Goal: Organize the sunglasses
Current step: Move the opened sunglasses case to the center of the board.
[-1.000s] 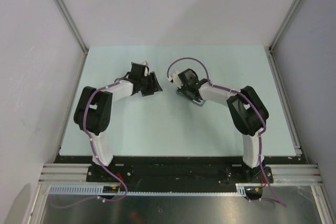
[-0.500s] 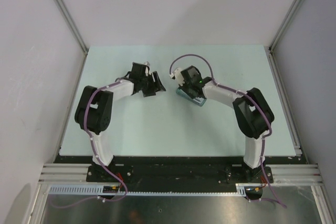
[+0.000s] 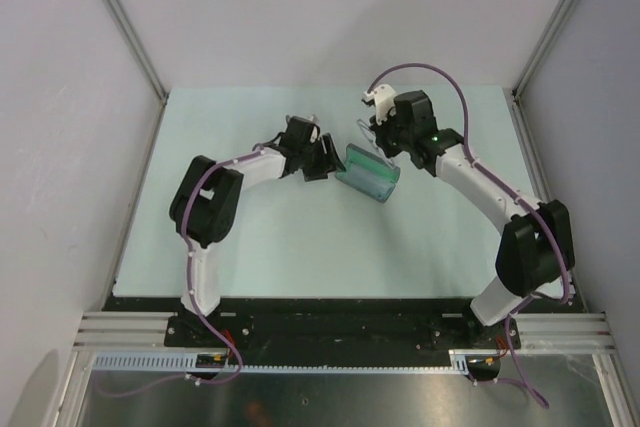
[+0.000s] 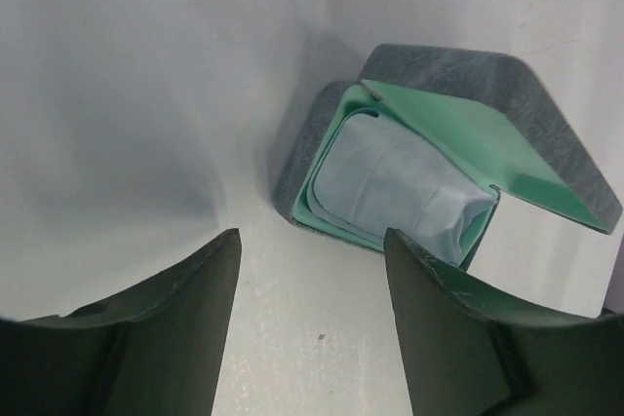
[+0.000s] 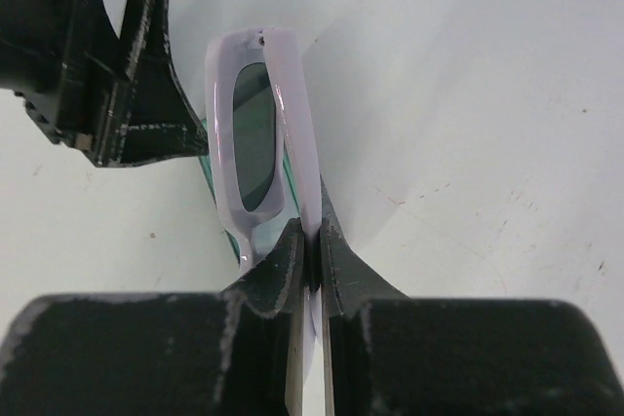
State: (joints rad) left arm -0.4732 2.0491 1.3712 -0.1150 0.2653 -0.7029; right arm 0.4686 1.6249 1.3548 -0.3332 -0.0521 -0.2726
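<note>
The right gripper (image 5: 310, 231) is clamped on the rim of the white sunglasses (image 5: 255, 138), holding them just beyond the open felt case (image 4: 458, 63), presumably to lower them in. The left gripper (image 4: 310, 241), jaws apart, hovers at the case's left, likely to steady it. A blue cloth (image 4: 390, 187) lies inside.

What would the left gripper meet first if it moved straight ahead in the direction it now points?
Probably the grey felt case: its open side faces the left gripper, whose jaws stand open, with only table between. The exact depth is unclear.
</note>
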